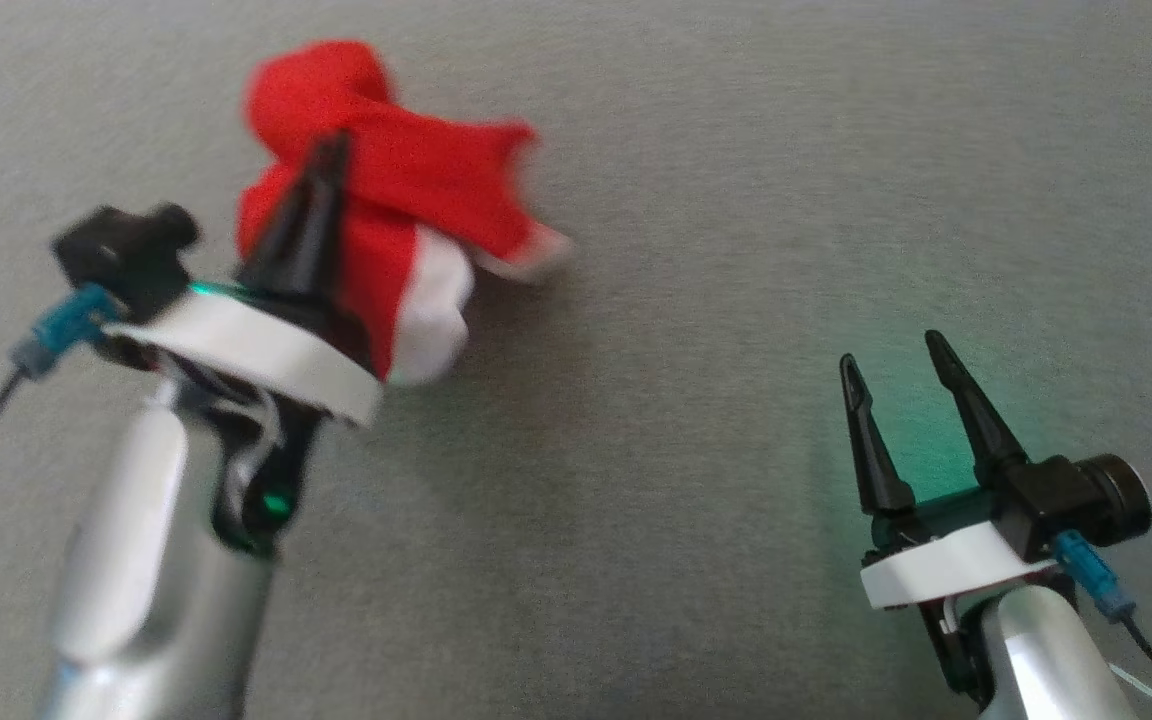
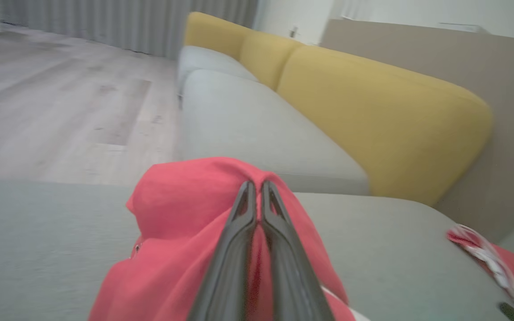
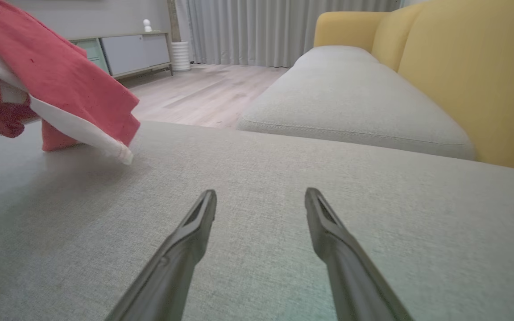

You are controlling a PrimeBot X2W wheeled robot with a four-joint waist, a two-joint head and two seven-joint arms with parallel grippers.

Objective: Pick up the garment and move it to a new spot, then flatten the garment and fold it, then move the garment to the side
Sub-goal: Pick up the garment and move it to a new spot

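Pickup looks made — the left pincer [image 2: 255, 187] clamps the red garment [image 1: 416, 170], dangling over the grey cushion [image 1: 686, 450]; right pincer [image 1: 891, 352] wide, empty — relocating, flattening, folding remain.

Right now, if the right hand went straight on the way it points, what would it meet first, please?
Most likely the grey surface ahead, since the right hand points low across it; the red garment hangs off to the side. Depth is unclear.

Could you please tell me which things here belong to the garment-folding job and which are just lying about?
Job: red garment, left gripper shut on it, right gripper open, grey cushion beneath.
Lying about: yellow backrest, cabinet, curtains, wooden floor.
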